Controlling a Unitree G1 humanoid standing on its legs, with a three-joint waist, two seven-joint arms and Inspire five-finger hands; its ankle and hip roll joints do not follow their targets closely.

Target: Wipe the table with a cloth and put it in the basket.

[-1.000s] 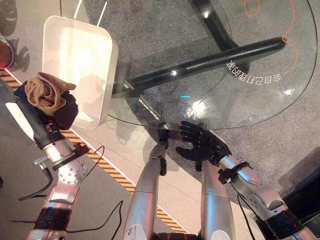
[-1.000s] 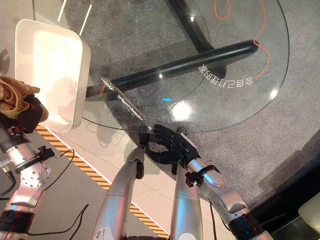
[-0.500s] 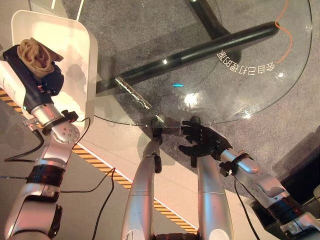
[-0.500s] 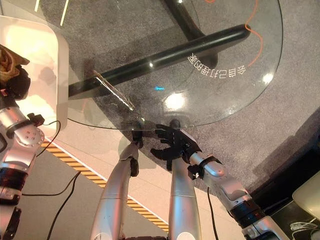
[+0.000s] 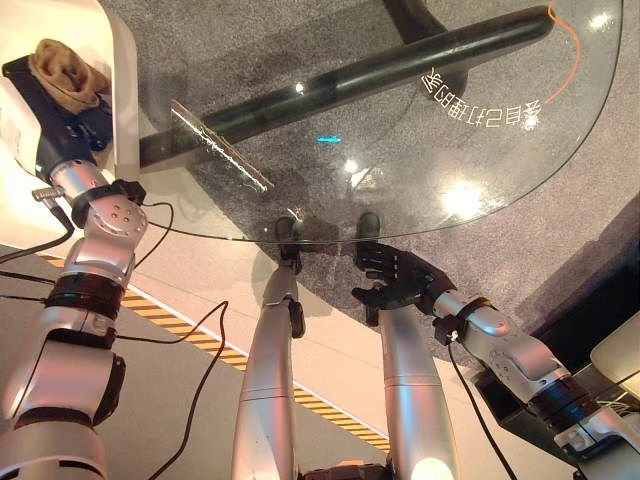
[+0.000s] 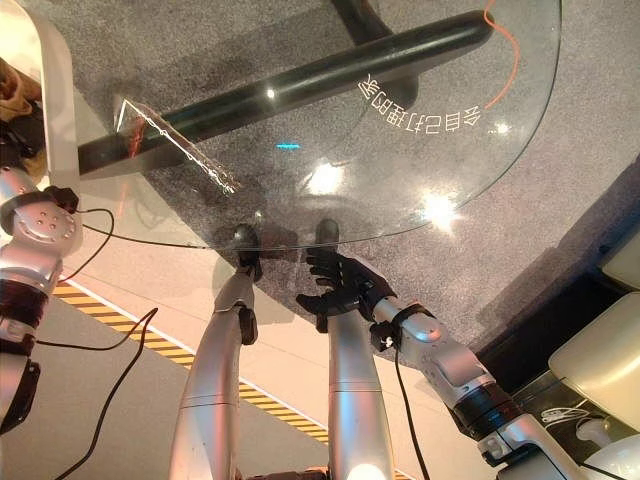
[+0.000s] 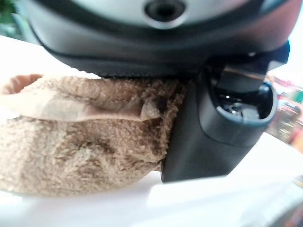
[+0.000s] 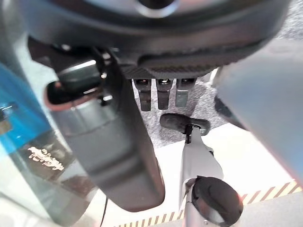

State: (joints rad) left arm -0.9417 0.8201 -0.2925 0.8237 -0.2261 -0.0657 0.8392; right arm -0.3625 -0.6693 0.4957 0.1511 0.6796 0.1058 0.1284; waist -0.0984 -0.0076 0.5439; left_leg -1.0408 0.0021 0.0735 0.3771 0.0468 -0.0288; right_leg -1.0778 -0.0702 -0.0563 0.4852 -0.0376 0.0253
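I see the big round glass surface (image 5: 420,130) in front of me, with a dark bar under it. At its left end sits the white basket (image 5: 118,60), and that is where the cloth has to go.

My left robot hand (image 5: 72,112) is up at that end, right over the white basket. It is closed tight around the brown fuzzy cloth (image 5: 66,70), which sits bunched in a ball on top of the robot hand. In the left wrist view the cloth (image 7: 80,132) is pressed against the dark palm, and the white of the basket lies just under it. So the cloth is not off to one side of the robot hand. It is in the robot hand, and the basket is straight below. I think all I need to do next is let my fingers go so the cloth falls in.

My right robot hand (image 5: 398,280) is far from the basket, low by the near edge of the glass. Its fingers are loose and spread, and it holds nothing. The left one is much nearer, so it does the job.
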